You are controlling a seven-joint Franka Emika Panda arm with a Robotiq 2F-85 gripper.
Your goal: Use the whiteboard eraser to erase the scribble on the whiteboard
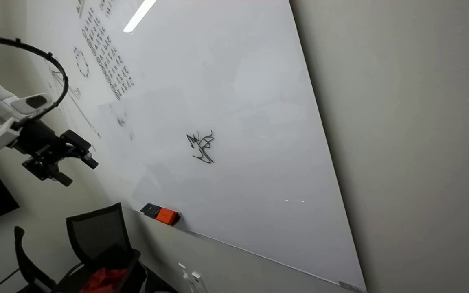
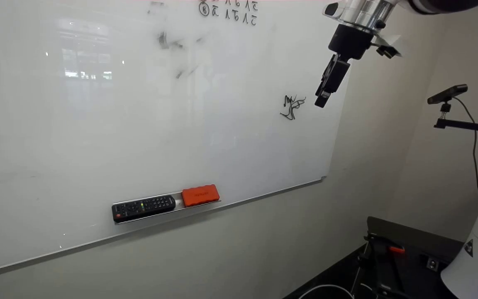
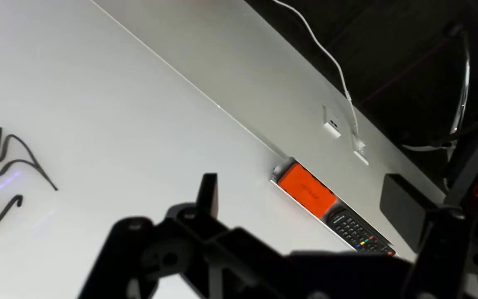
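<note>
The whiteboard (image 1: 255, 191) fills much of each view, a large glossy white sheet on the wall. On it, the scribble (image 1: 204, 142) is a small tangle of black lines, also visible as a scribble (image 2: 292, 109) near the right edge and at the left of the wrist view. The orange-red whiteboard eraser (image 2: 201, 195) rests in a small tray at the board's bottom edge. My gripper (image 1: 78, 171) hangs in the air off the board, open and holding nothing. In the wrist view, the eraser (image 3: 306, 190) appears between the spread fingers (image 3: 407, 211), farther away.
A black remote control (image 2: 143, 207) lies beside the eraser in the metal tray (image 2: 178, 202). Below the board stands a black chair (image 1: 98, 232) with red cloth. Wall sockets (image 3: 332, 124) and a white cable sit under the board. A camera on an arm (image 2: 447, 94) stands to one side.
</note>
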